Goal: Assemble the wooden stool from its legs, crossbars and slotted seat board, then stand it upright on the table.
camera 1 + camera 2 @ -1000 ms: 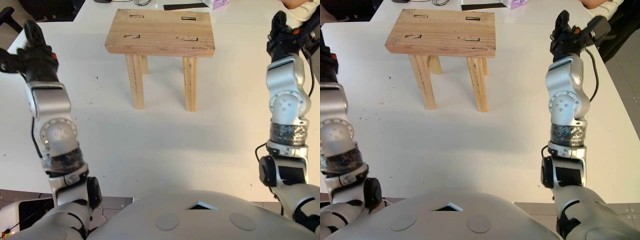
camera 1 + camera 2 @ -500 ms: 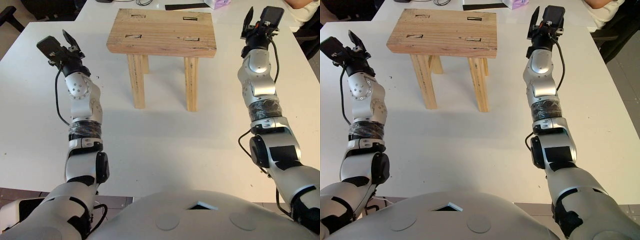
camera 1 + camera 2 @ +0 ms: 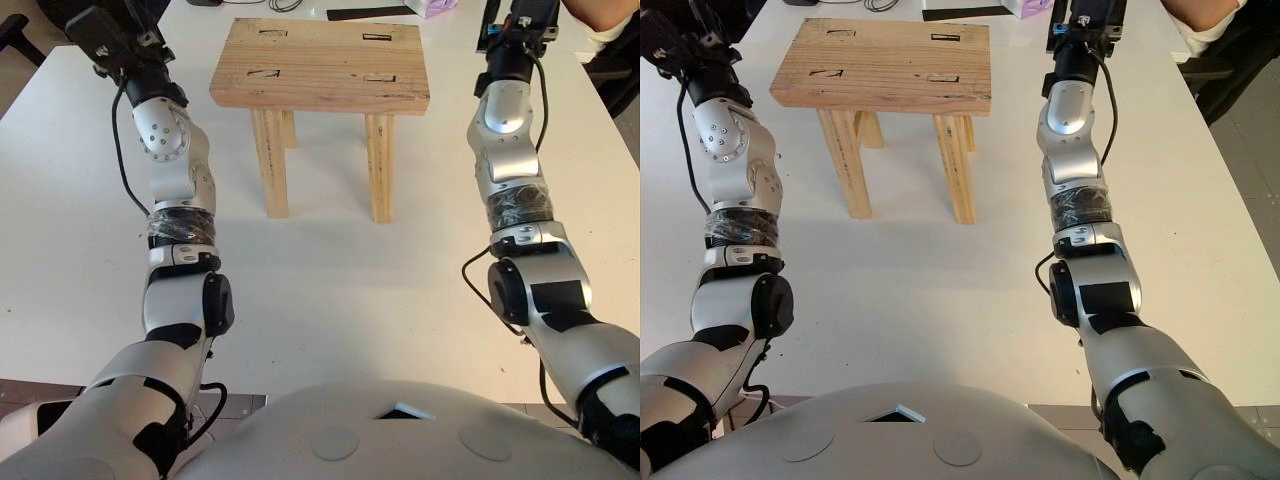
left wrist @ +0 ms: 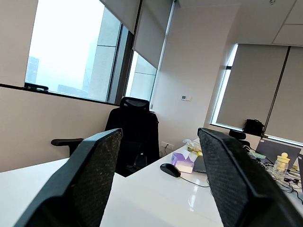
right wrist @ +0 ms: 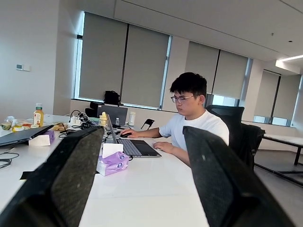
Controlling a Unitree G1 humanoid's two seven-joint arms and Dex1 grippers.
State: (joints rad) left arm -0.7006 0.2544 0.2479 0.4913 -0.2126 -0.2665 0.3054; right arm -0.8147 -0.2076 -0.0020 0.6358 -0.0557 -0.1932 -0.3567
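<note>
Stool [image 3: 320,70] stood upright on surface [image 3: 330,280]; L jaws & R jaws part open, empty, either side of it.

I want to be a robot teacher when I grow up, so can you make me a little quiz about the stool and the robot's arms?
1. True or false: the wooden stool is lying on its side on the table.
2. Pick one: what is the left gripper holding? A) a stool leg B) a crossbar C) nothing
3. Fill in the number: the stool's top shows ___ slots.

Key: 1. False, it stands upright on its legs. 2. C, the fingers are apart with nothing between them. 3. Four.
</note>
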